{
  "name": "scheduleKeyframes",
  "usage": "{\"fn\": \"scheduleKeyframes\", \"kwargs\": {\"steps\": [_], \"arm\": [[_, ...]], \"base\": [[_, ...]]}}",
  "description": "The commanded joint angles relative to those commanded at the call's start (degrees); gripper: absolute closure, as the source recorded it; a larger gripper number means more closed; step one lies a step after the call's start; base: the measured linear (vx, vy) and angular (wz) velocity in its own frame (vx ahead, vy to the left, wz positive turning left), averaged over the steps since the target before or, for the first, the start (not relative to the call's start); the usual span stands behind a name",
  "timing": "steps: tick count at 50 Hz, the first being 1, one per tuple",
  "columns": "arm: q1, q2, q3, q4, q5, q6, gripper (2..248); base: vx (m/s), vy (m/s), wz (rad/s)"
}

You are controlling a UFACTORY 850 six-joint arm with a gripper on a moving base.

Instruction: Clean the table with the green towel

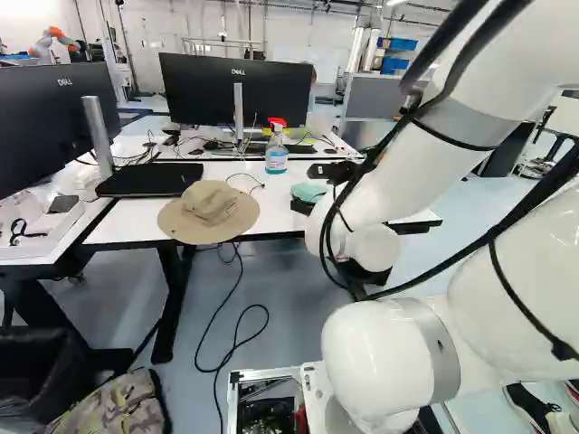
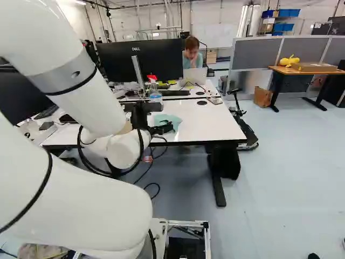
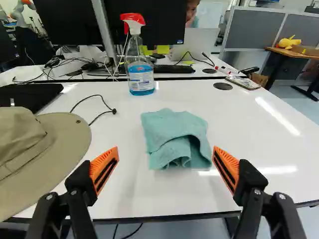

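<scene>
The white surface [image 3: 259,124] carries everything here. The hat [image 3: 35,149] sits beside the jaws at about 9 o'clock from the towel, its brim reaching toward the left finger. The spray bottle [image 3: 138,64] stands upright at 12 o'clock from the towel, well apart from it. The towel [image 3: 174,137] — green, folded into a loose bundle — lies flat on the surface, ahead of the gripper [image 3: 166,167] and roughly on its centreline.

The scene fits two stages: the towel waiting to be picked up for wiping, or the towel set down again after a wipe. The pictures do not settle which.

If a grasp is what comes, it would likely go best with the jaws lowered straight over the bundle's near fold, where the cloth is thickest, so that both pads [image 3: 103,167] meet fabric rather than skidding on the bare surface. Cloth gives way, so a deep bite should hold better than a pinch at an edge. Any sweep would need to stay clear of the hat brim and the bottle, and of the thin black cord [image 3: 94,107] trailing at 10 o'clock.

The jaws stand spread wide — wider than the towel — with both orange pads well apart from it. They hold nothing and touch nothing.
</scene>
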State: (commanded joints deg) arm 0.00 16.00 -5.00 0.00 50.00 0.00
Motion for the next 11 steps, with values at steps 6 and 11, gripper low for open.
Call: {"fn": "scheduleKeyframes", "kwargs": {"steps": [6, 11], "arm": [[0.00, 0.00, 0.00, 0.00, 0.00, 0.00, 3], [0.00, 0.00, 0.00, 0.00, 0.00, 0.00, 3]], "base": [[0.000, 0.000, 0.000], [0.000, 0.000, 0.000]]}}
